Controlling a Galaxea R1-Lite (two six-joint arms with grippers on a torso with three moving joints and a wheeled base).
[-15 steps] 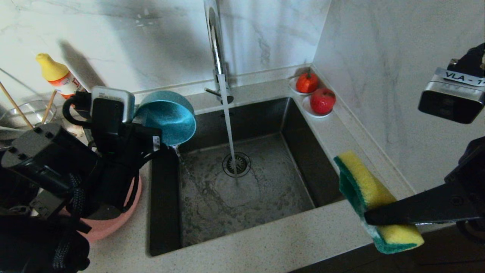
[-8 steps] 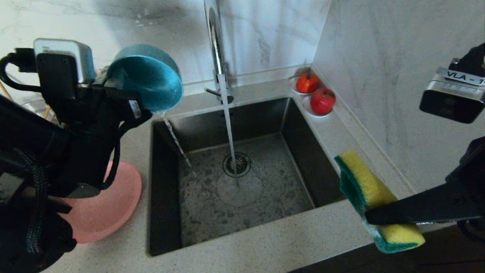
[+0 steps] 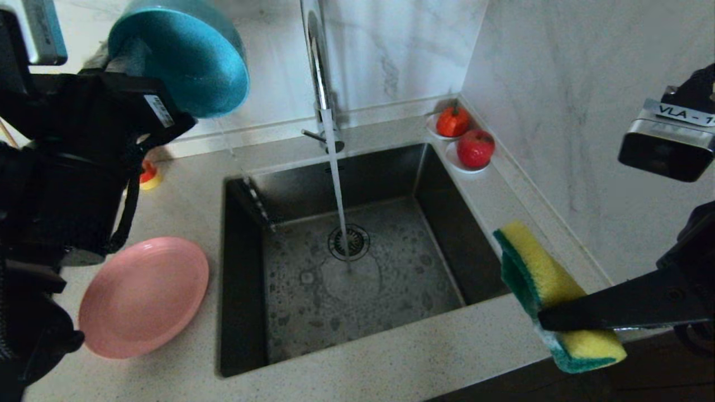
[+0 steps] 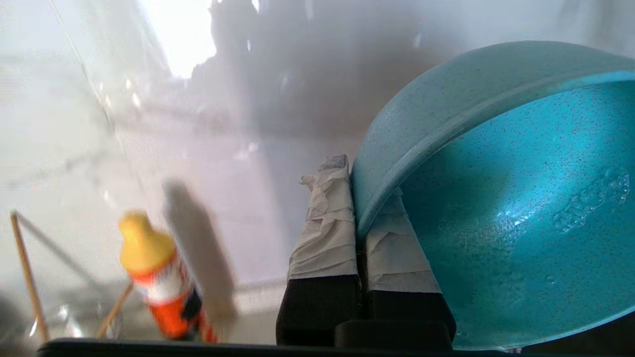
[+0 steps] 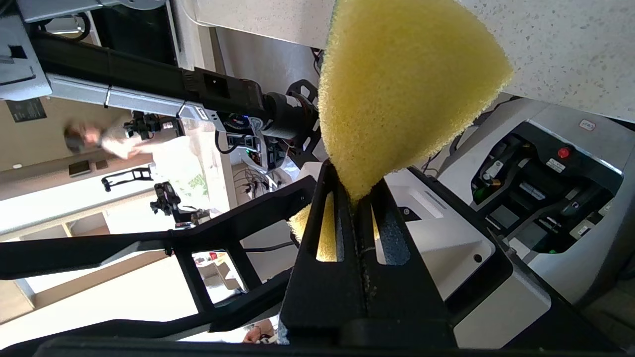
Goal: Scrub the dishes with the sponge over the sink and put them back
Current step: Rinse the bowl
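Item one: your left tool [image 4: 358, 218], sitting at the upper left of the head view, is clamping the rim of the teal bowl [image 3: 184, 58] between its tape-wrapped fingers [image 4: 325, 233]. The bowl is hanging tilted on its side above the counter [image 3: 391, 357], with droplets clinging to its inner face.

Item two: your right tool [image 5: 354, 198], at the lower right of the head view, is gripping the yellow sponge [image 3: 550, 290], pinching it hard across the middle. The sponge is hanging over the counter's front right corner, its green layer facing toward the sink [image 3: 346, 262].

Item three: the sink is occupying the centre of the frame; the tap [image 3: 315, 67] is running a stream onto the drain strainer [image 3: 349, 242].

Item four: the pink plate [image 3: 144, 295] is lying flat on the counter just left of the sink, lower left of the frame.

Item five: the chopsticks [image 4: 30, 277] are showing best in the left wrist view, leaning beside a yellow-capped bottle [image 4: 158, 280].

Item six: two red fruits [image 3: 463, 137] on white saucers are sitting at the sink's far right corner.
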